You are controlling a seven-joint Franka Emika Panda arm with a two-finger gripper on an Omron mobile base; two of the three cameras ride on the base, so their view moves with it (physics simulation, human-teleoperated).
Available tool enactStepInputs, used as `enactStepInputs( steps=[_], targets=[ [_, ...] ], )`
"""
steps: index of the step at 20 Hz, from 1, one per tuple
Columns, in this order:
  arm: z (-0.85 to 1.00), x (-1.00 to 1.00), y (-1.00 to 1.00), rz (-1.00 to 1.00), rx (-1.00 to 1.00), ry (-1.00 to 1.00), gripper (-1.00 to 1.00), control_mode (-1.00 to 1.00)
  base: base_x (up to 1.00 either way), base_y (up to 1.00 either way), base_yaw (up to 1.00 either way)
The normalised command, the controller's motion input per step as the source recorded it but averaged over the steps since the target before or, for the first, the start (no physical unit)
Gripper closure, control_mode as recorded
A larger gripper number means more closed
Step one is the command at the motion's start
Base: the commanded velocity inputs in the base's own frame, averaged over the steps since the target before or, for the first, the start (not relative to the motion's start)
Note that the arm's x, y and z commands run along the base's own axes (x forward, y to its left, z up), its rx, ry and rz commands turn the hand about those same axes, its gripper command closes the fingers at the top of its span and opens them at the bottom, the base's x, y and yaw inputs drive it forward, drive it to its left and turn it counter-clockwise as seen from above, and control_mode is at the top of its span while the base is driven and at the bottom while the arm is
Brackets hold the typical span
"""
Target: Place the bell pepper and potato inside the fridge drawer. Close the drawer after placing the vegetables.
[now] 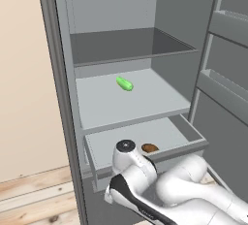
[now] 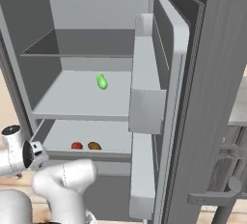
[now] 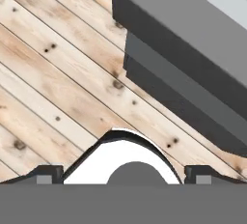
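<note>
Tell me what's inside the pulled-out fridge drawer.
The fridge drawer holds the red bell pepper and the brown potato, side by side near its front. The arm hides its front left corner.

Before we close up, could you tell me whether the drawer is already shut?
No, the drawer stands pulled out, with the pepper and potato lying inside.

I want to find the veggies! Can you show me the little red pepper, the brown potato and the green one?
Small glossy red bell pepper [image 2: 76, 146]: right base view, its rounded top, in the pulled-out grey drawer.
Brown oval potato [image 2: 94, 146]: right base view, its middle, beside the pepper.
Elongated green vegetable [image 1: 124, 84]: left base view, its middle, on the shelf.
</note>
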Motion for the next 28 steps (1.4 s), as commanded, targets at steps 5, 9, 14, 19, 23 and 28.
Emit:
enactStepInputs(
  steps=[5,9,14,19,23,28],
  targets=[
    [-0.54,0.34,0.55,0.01,-0.09,0.0,-1.0,-1.0,0.0,0.0,0.0],
    [-0.23,0.6,0.21,0.0,-0.01,-0.01,-1.0,-1.0,0.0,0.0,0.0],
    [0.0,0.75,0.0,0.03,0.0,-0.03,-1.0,-1.0,0.0,0.0,0.0],
    [0.0,0.83,0.09,0.02,0.0,0.0,-1.0,-1.0,0.0,0.0,0.0],
    [0.05,0.81,0.02,0.0,0.0,0.0,-1.0,-1.0,0.0,0.0,0.0],
    [0.16,0.79,0.0,0.0,0.0,0.0,-1.0,-1.0,0.0,0.0,0.0]
  ],
)
